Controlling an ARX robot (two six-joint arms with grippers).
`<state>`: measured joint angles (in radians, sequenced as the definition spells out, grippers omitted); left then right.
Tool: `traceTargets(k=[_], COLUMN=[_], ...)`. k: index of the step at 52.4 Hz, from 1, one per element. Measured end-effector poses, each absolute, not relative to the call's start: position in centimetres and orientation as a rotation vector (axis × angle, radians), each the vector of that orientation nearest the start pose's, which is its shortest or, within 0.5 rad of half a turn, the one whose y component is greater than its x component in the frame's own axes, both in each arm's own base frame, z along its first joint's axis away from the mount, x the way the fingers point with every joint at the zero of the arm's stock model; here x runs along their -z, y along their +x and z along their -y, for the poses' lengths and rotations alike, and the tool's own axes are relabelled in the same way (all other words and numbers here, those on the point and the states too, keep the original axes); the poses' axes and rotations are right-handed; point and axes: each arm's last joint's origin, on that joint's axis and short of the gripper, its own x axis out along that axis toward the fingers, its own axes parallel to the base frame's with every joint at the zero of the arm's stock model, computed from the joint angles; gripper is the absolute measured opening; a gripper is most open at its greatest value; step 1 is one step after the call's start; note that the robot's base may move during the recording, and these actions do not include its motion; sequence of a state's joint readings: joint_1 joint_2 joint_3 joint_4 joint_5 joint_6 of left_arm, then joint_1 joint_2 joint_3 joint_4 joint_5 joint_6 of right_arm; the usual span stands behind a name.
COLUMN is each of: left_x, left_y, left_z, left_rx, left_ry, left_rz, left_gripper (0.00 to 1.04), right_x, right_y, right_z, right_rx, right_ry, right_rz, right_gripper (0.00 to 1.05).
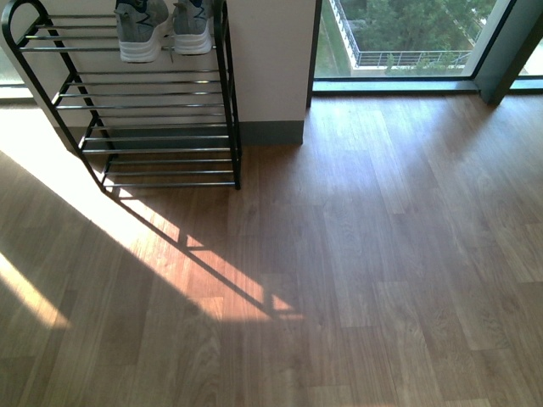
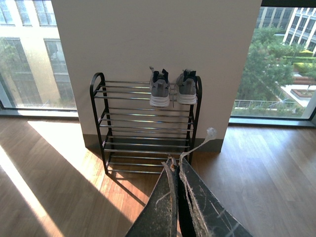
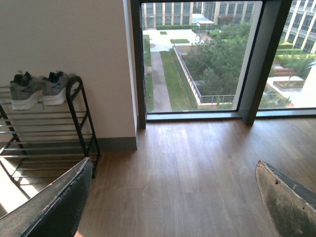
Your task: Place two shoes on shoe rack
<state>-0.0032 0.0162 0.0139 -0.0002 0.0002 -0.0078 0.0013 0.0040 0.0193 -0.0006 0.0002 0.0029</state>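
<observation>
At the upper left of the front view, the shoe rack [image 1: 231, 110] stands against the wall, and its top tier carries both shoes. The first sneaker [image 1: 140, 30] and the second sneaker [image 1: 192, 27] sit side by side at the rack's right-hand end, close together, heels pointing out toward the room and soles flat on the bars. Whether the two touch I cannot tell. The lower tiers show only bare bars.

Neither arm appears in the front view; a window and wooden floor [image 1: 356, 271] fill the rest of that frame, the floor striped with sunlight. From the left wrist view, the left gripper [image 2: 175, 170] is well back from the rack, its jaws pressed together with nothing between them. From the right wrist view, the right gripper [image 3: 173, 165] has its jaws spread wide and is likewise empty, well apart from the rack.

Judging by this, the placing looks finished: two shoes rest on the rack, both seem stable, and neither gripper holds anything. What remains, if anything, is for the arms to settle at rest. No other shoe shows in any view.
</observation>
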Motion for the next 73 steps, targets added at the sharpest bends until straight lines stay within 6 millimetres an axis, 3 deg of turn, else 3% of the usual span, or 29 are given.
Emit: traceTargets(k=[38, 44, 53, 62, 73], left_x=[-16.7, -16.7, -16.7, -16.7, -16.7], left_y=[9.78, 9.78, 9.78, 9.78, 9.78], left_z=[0.03, 0.03, 0.03, 0.03, 0.03], left_rx=[0.004, 0.004, 0.003, 0.003, 0.002], left_ry=[-0.008, -0.008, -0.008, -0.008, -0.006], left_rz=[-0.002, -0.002, -0.002, -0.002, -0.002], left_gripper=[0.01, 0.2, 0.63, 0.96, 0.95], right_x=[-16.98, -16.98, -16.97, -16.97, -16.98], right_y=[9.67, 9.67, 9.67, 9.67, 9.66], right_z=[0.0, 0.0, -0.01, -0.01, -0.01], right_rx=[0.002, 0.002, -0.002, -0.002, -0.001], right_ry=[0.003, 0.003, 0.003, 0.003, 0.003], right_rz=[0.015, 0.015, 0.015, 0.015, 0.016], right_gripper=[0.96, 0.96, 0.96, 0.96, 0.96])
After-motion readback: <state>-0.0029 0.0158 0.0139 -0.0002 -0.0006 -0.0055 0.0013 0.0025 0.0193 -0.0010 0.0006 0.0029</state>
